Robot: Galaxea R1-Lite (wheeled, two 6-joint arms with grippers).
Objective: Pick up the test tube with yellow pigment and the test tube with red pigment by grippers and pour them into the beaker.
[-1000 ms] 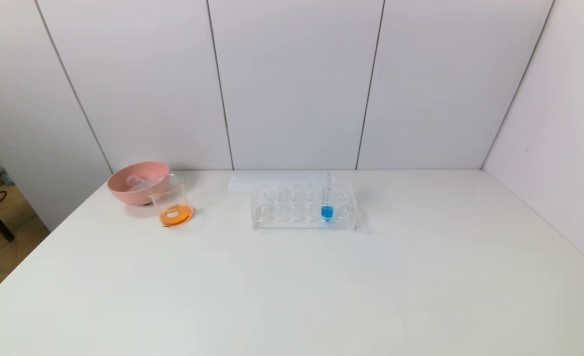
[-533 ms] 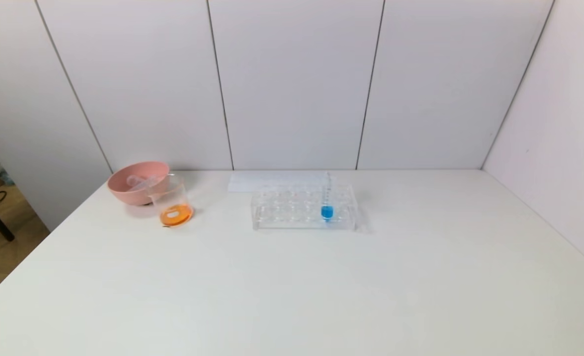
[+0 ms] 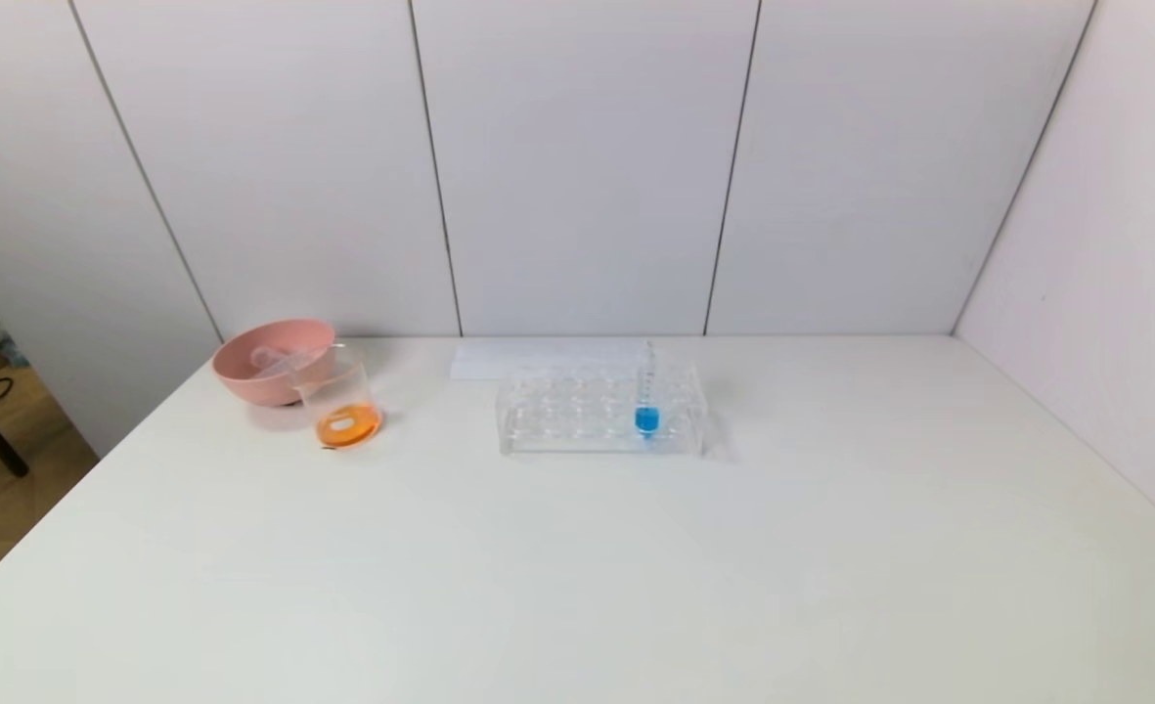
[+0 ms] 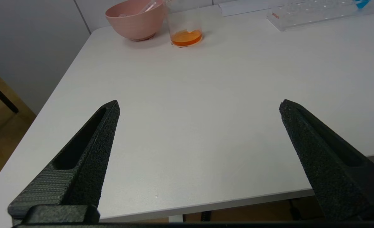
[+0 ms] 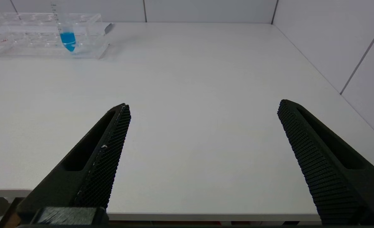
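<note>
Head view shows nothing shifted over the last second: the round pink plastic bowl [image 3: 274, 360] holds emptied clear tubes, and just beside it the small clear glass beaker [image 3: 340, 399] holds orange liquid, so both pours look done. Right of them, the clear boxy acrylic rack [image 3: 600, 411] keeps only the blue-liquid tube [image 3: 646, 391]. The left gripper [image 4: 199, 106] and right gripper [image 5: 204, 106] hang spread and empty at the near edge. Red rack lettering is unreadable.

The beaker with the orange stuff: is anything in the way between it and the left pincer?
No. Only bare table lies between the open left pincer and the beaker. The pink bowl sits beside the beaker, not in front.
</note>
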